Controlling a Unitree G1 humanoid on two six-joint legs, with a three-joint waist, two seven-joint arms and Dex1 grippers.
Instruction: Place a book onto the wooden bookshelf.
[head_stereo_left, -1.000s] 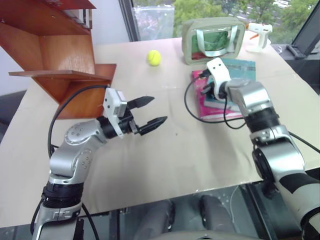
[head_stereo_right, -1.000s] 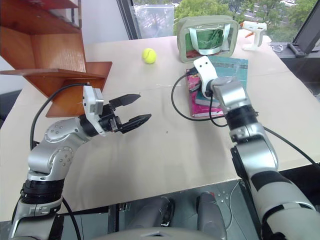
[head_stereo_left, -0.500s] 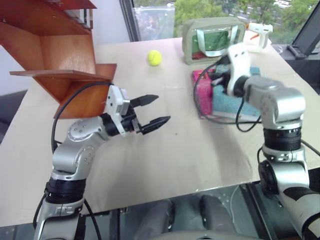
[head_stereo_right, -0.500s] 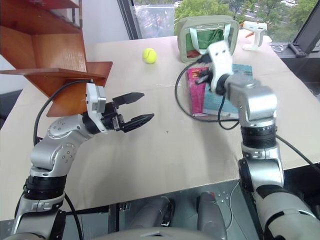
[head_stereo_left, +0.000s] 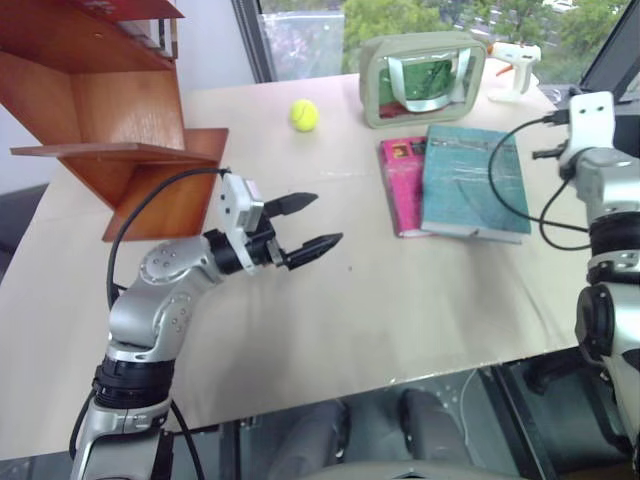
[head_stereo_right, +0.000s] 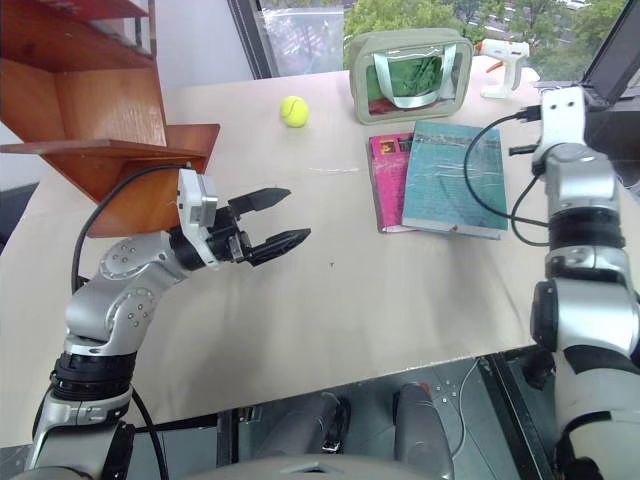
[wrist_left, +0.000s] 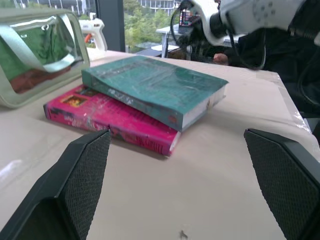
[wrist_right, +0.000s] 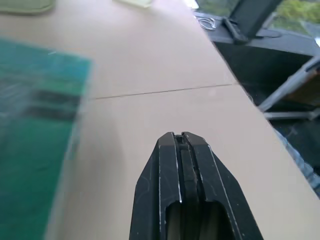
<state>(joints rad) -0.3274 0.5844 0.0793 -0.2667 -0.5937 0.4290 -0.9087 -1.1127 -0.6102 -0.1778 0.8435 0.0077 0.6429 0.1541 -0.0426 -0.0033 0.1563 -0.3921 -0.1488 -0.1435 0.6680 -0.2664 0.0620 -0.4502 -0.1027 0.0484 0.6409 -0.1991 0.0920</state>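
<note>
Books lay in a small stack toward the far right part of the tabletop (head_stereo_left: 330, 330). The teal book (head_stereo_left: 470, 180) lay flat with its cover up, and it rested partly on a smaller pink book (head_stereo_left: 402, 185), which showed from under its left side. Nothing gripped the teal book.

Behind the books, near the far edge of the tabletop, stood a beige-framed case with a green window (head_stereo_left: 420, 78). A white glue gun (head_stereo_left: 515, 62) lay close to the far right corner. A yellow tennis ball (head_stereo_left: 305, 115) rested near the far edge, between the case and the wooden bookshelf (head_stereo_left: 110, 110). The reddish-brown bookshelf stood at the far left corner, well apart from the books, and its lower flat ledge reached out over the tabletop.

The left gripper (head_stereo_left: 308, 222) hung over the left middle of the tabletop, just in front of the bookshelf. Its two black fingers (wrist_left: 75, 175) stood wide apart and held nothing, and they pointed toward the books on the right.

The right gripper (wrist_right: 184, 150) was above the right edge of the tabletop, to the right of the teal book and not touching it. Its jaws were pressed together with nothing between them. A black cable (head_stereo_left: 515, 190) from the right wrist hung in a loop over the right side of the teal book.
</note>
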